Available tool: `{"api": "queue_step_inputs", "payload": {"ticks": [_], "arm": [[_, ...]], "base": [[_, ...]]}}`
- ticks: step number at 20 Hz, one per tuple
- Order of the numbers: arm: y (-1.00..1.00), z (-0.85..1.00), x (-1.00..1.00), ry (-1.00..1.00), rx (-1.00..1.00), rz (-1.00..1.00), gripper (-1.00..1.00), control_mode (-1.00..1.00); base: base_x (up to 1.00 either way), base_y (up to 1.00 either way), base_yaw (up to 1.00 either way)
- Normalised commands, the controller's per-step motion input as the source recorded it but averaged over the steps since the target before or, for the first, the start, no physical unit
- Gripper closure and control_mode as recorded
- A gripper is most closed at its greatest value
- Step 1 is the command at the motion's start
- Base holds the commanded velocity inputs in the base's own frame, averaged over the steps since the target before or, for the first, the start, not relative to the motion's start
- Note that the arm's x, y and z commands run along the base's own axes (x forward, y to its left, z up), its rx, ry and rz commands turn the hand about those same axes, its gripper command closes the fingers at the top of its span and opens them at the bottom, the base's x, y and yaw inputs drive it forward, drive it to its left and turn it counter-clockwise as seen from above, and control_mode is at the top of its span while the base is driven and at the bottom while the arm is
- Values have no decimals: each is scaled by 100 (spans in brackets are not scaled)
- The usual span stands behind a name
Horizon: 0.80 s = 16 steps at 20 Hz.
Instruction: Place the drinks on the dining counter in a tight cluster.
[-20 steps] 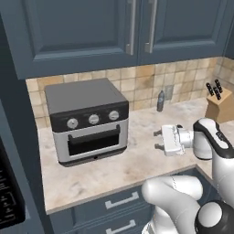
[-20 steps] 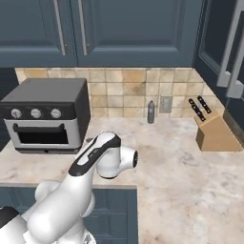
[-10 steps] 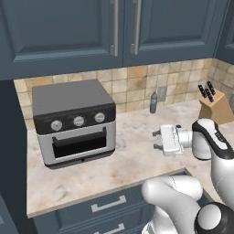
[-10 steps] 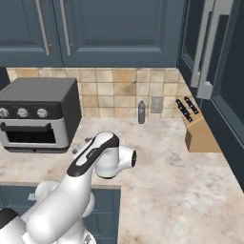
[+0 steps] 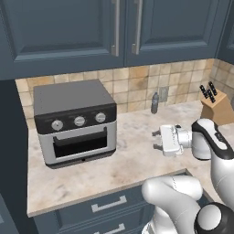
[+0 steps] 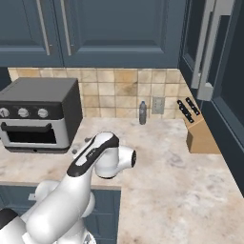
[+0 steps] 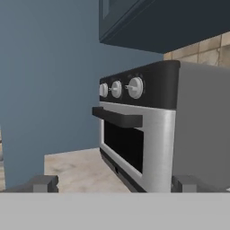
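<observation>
Marble worktop (image 5: 114,173), beige with brown veining, matte, running along a tan tiled backsplash (image 6: 119,90) under panelled dark blue wall cabinets (image 5: 114,27) with slim metal bar handles. Small grey-blue bottle (image 5: 155,103), slender with a narrow neck, upright at the back of the worktop against the tiles, just right of centre in the left base view; in the right base view (image 6: 142,113) it stands at centre, beside a pale wall outlet (image 6: 157,105). Toaster oven (image 5: 75,121), boxy, dark top and control strip with three round knobs, brushed silver front, dark glass door with a bar handle, at centre left of the left base view; it sits between the gripper and the left wall. Wooden knife block (image 6: 200,136) with black handles, at right, well apart from the bottle. Gripper (image 5: 157,139), held level above the worktop at centre right of the left base view, fingers spread wide and empty, pointing toward the oven's side; in the hand view the two dark tips sit at the bottom corners with the oven's front (image 7: 134,139) between them.
</observation>
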Motion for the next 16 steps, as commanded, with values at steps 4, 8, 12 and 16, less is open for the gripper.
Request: {"api": "queue_step_inputs", "payload": {"ticks": [4, 8, 12, 16], "arm": [[0, 0, 0, 0, 0, 0, -100, 100], [0, 0, 0, 0, 0, 0, -100, 100], [0, 0, 0, 0, 0, 0, -100, 100], [0, 0, 0, 0, 0, 0, -100, 100]], "base": [[0, -1, 0], [0, 0, 0], [0, 0, 0], [4, -2, 0]]}}
